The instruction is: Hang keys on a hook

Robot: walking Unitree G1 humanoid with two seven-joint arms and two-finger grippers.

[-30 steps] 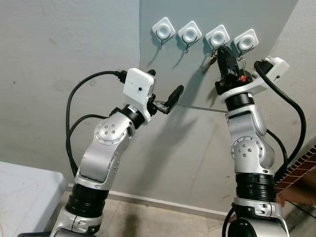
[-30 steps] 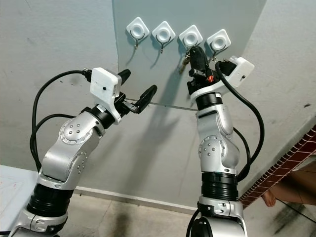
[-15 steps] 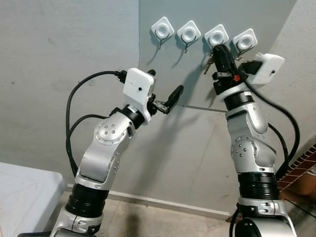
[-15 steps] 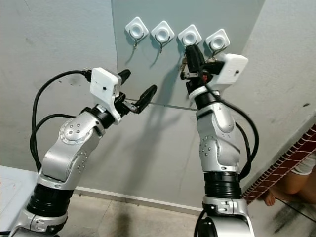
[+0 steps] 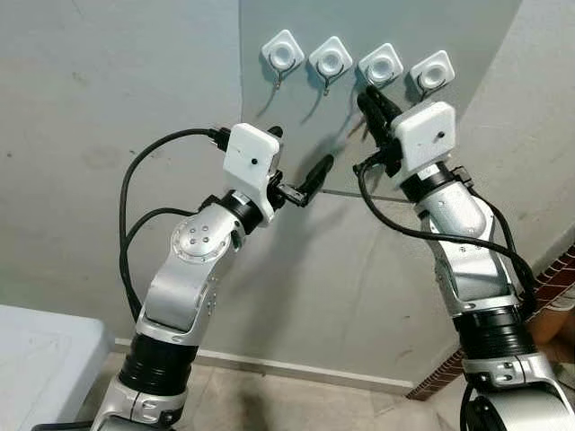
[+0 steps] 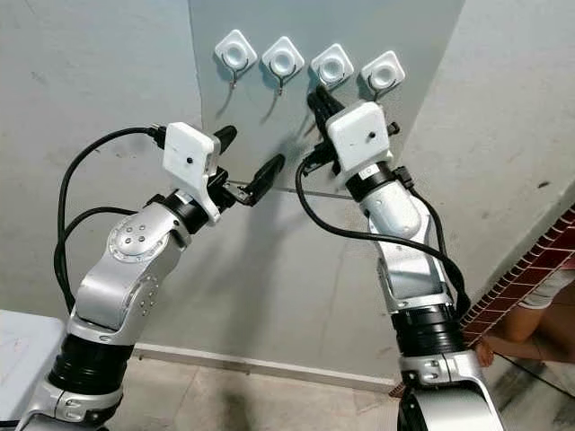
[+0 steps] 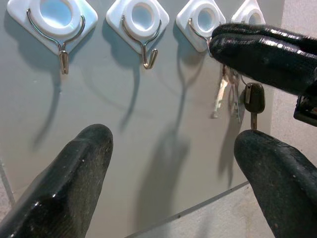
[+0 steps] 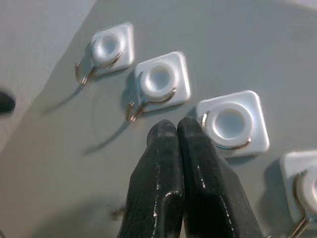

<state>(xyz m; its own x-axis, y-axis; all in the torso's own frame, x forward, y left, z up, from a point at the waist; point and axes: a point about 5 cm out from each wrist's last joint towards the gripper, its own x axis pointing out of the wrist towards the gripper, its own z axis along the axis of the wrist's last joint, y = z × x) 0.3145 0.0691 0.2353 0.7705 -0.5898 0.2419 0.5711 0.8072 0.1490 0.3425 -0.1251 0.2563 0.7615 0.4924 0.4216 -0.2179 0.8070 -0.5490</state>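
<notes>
Four white square hooks sit in a row on the grey wall panel: the third hook (image 5: 381, 66) and the fourth hook (image 5: 433, 70) are on the right. My right gripper (image 5: 368, 95) is raised just under the third hook (image 8: 230, 121), its fingers (image 8: 163, 148) pressed together. A bunch of keys (image 7: 224, 91) with a black-headed key (image 7: 254, 99) dangles below those fingers, close to the third hook's wire (image 7: 198, 32). My left gripper (image 5: 301, 154) hovers open to the left and lower, apart from the keys.
The first hook (image 5: 283, 51) and the second hook (image 5: 331, 60) are bare. A white table corner (image 5: 36, 359) is at lower left. A person's leg (image 6: 539, 305) and a brick-patterned edge (image 6: 526, 278) are at lower right.
My right wrist has turned so its white camera box faces me, and the gripper with the keys has moved left from between the third and fourth hooks to under the third. Left arm unchanged.
</notes>
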